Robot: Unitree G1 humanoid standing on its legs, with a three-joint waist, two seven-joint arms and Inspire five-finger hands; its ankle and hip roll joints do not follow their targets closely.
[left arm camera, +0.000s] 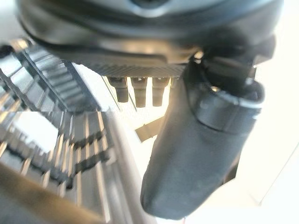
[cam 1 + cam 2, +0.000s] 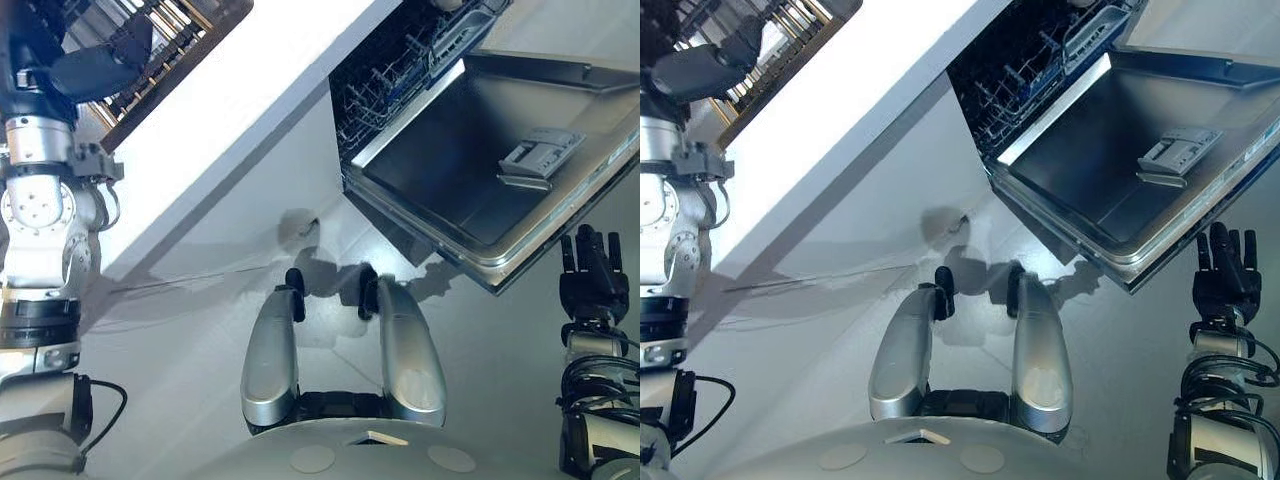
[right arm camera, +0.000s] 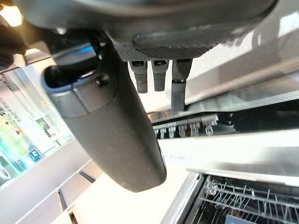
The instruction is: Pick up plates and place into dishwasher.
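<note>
The dishwasher stands open at about one o'clock — its door [image 2: 470, 180] is folded down flat, and the lower rack [image 2: 385, 85] with its upright tines shows behind it, empty as far as can be seen, so it is ready to take plates. No plate can be made out; neither hand carries one. The left hand [image 2: 95, 65] is raised at eleven o'clock over a wire dish rack [image 2: 165, 45] on the white surface [image 2: 230, 120], fingers relaxed and holding nothing, probably because plates would be fetched from there. The right hand [image 2: 592, 272] hangs at four o'clock just below the door's edge, fingers straight and empty, clear of the door.
</note>
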